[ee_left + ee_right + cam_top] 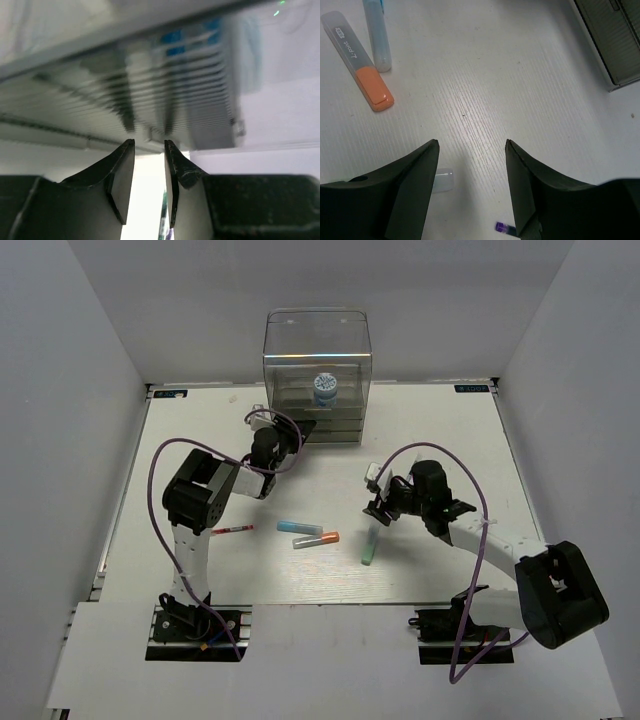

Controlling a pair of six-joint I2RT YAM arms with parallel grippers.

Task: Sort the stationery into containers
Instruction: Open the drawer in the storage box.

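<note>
The clear smoky drawer unit (317,375) stands at the back centre, with the blue-and-white tub (324,388) inside its tall box. My left gripper (289,436) is right in front of the drawers (150,75). Its jaws (149,143) stand a narrow gap apart, with a thin dark pen (163,220) blurred below them, not clamped. My right gripper (378,504) hangs open (471,145) over the table above the pale-green marker (369,545). A purple pen tip (504,228) shows by its right finger. The light-blue marker (299,527), orange-tipped marker (316,539) and red pen (232,530) lie mid-table.
White walls close the table on the left, right and back. The lower corner of the drawer unit (615,40) shows in the right wrist view. The markers lie between the two arms.
</note>
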